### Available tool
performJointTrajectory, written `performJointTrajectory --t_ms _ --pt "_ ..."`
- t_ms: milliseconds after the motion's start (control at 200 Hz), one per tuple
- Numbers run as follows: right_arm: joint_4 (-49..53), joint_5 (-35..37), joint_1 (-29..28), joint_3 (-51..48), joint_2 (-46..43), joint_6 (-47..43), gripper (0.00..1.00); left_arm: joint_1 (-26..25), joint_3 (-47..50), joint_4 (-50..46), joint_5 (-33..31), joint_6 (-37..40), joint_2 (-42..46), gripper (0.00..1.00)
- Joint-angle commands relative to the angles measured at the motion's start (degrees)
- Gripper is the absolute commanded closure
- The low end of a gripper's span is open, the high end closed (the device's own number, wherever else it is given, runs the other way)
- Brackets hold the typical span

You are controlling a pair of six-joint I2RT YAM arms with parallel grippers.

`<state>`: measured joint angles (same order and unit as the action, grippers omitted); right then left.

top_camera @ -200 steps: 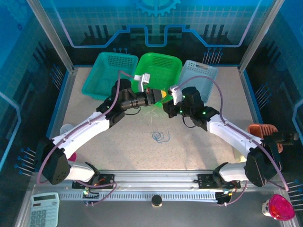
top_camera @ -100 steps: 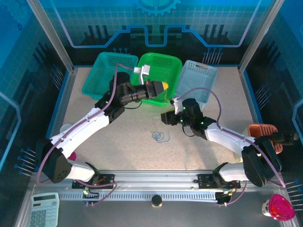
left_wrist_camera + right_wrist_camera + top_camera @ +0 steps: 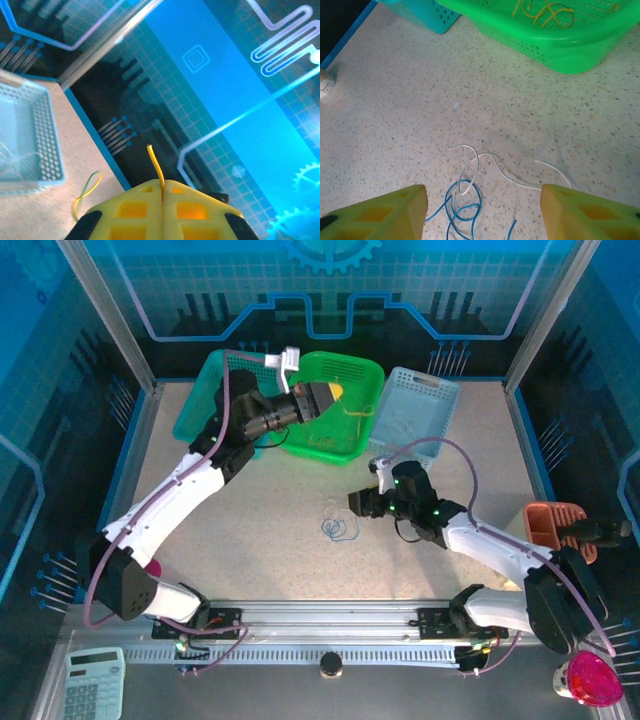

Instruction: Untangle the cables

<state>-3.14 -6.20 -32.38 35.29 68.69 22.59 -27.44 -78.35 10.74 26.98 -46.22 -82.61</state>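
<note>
Cables [image 3: 340, 528] first: a small loose clump lies near the middle of the surface [image 3: 230, 530], a little toward the near edge. In the right wrist view, a blue cable [image 3: 462, 207] is looped on itself several times. A white cable [image 3: 492, 167] curls out of it and trails off toward the right edge. Both lie flat on the speckled top.

The right tool [image 3: 482, 192] is poised above that clump, its yellow-green fingers [image 3: 385, 212] spread wide to either side of the blue loops. Nothing is between them, and it is not gripping anything.

Further back, along the far edge, three baskets sit in a row. The teal basket [image 3: 205, 405] is on the left, the green basket [image 3: 555, 47] in the middle and the light blue basket [image 3: 430, 382] on the right. Yellow loops [image 3: 547, 10] rest inside the green one.

Up over the green basket is the left tool [image 3: 162, 184], raised well off the surface. Its yellow fingers are pressed tight together and clamped on a yellow cable [image 3: 156, 165]. One short end pokes up out of the seam between them. The rest drops in a thin curve below, on the light blue basket's side. Where its lower end lies, I cannot tell.
</note>
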Motion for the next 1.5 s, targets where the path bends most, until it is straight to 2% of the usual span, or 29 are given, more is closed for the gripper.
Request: performJointTrajectory --t_ms 0,235,470,535,660,730,870,1141,1291,1491 --pt "4.8 3.3 -0.8 0.2 -3.9 1.2 0.35 1.8 -4.0 -4.1 -1.1 6.9 -2.7 1.0" --pt "18.0 12.2 -0.4 4.7 -9.0 4.3 0.29 4.5 -9.6 -9.9 -8.0 17.8 -11.2 1.0" --pt "23.9 13.2 1.2 7.6 -10.0 6.7 0.28 6.6 -15.2 -13.3 -11.5 20.2 -21.8 0.99" --pt "24.4 13.1 1.3 8.2 -10.1 6.7 0.27 6.9 -16.8 -14.9 -12.1 21.0 -24.1 0.86" --pt "26.0 13.1 1.5 9.3 -9.0 6.8 0.27 7.5 -18.8 -17.4 -12.2 21.4 -26.5 0.47" --pt "26.3 13.0 1.7 9.2 -8.2 6.5 0.27 7.6 -19.1 -17.9 -12.1 21.6 -26.2 0.29" --pt "25.6 12.2 2.2 8.9 -5.7 5.3 0.27 7.8 -19.5 -19.0 -11.4 21.7 -24.1 0.01" --pt "25.7 10.2 6.2 11.3 -2.9 2.8 0.27 7.8 -16.3 -19.7 -5.7 17.1 -16.6 0.01" --pt "26.1 6.5 10.2 14.4 -5.3 2.5 0.26 7.8 -8.6 -16.9 -3.7 13.6 -10.1 0.01" --pt "27.2 0.8 12.7 17.0 -3.5 0.7 0.24 7.8 3.7 -13.1 -3.3 9.4 -1.4 0.01"
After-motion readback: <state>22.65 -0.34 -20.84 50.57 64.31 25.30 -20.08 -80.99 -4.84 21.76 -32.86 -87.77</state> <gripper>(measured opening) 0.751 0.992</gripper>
